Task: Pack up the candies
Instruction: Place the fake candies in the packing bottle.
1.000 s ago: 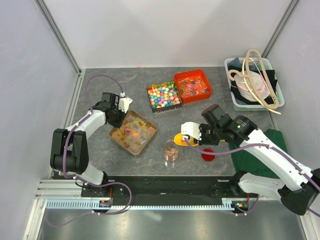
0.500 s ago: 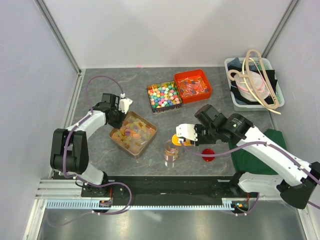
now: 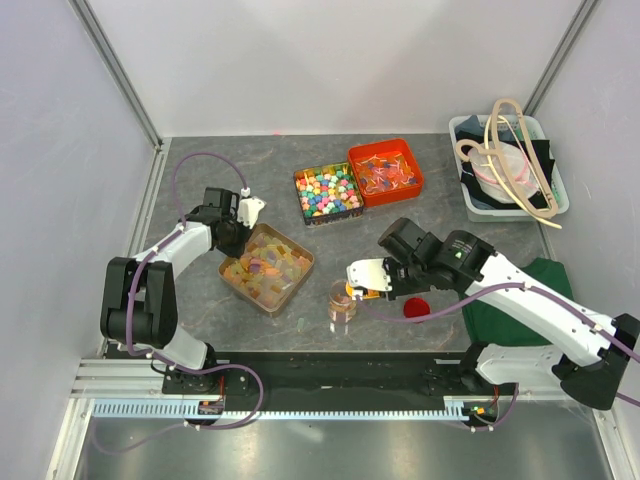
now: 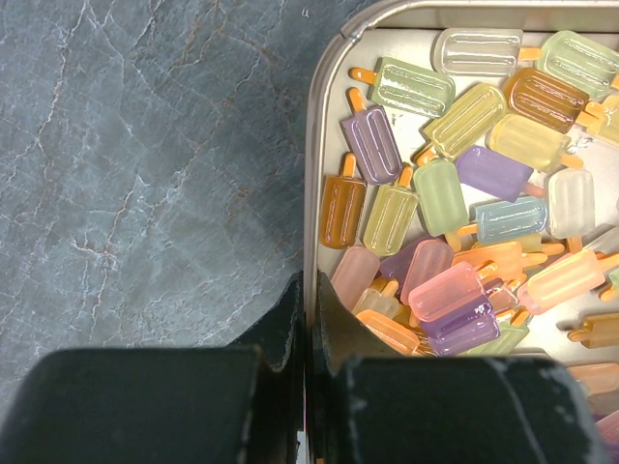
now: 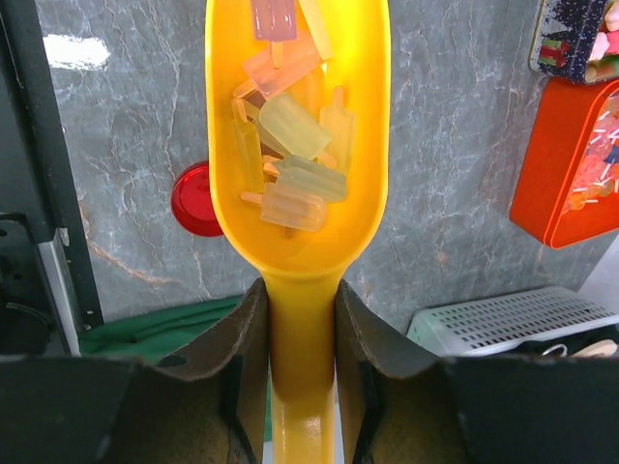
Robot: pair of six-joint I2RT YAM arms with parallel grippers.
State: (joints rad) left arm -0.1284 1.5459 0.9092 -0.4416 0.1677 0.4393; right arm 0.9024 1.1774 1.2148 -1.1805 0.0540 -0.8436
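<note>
- The right arm had swung the yellow scoop [image 5: 363, 58] in toward the jar [image 3: 341, 302] from the jar's right. The scoop's front end now sat at the jar's right rim.
- The red lid [image 3: 415, 307] lay flat on the worktop [image 4: 145, 145] to the right of the jar, apart from it.
- For the task, this meant the carry was about finished and the pour was the step in hand. No tipping showed yet: the scoop lay level with its load in the bowl.
- The right jaws stood narrow, clamped on the scoop's handle just behind the bowl.
- A heap of candies [image 5: 290, 164], pale yellow, orange and pink, rested in the scoop's bowl directly ahead of those jaws, farther from the jar than the scoop's tip.
- Whether the scoop's lip was squarely over the jar's mouth could not be told; the wrist view cut off the tip and the top view was too small.
- The jar looked to hold some pink-orange pieces already, probably candies.
- Left of the jar, the tin [image 4: 319, 145] held the main stock of candies, lying loose and overlapping.
- The left jaws had not moved. They were pinched fully together on the tin's wall midway along the side far from the jar, apparently steadying it, with the nearest candies just beside their tips.
</note>
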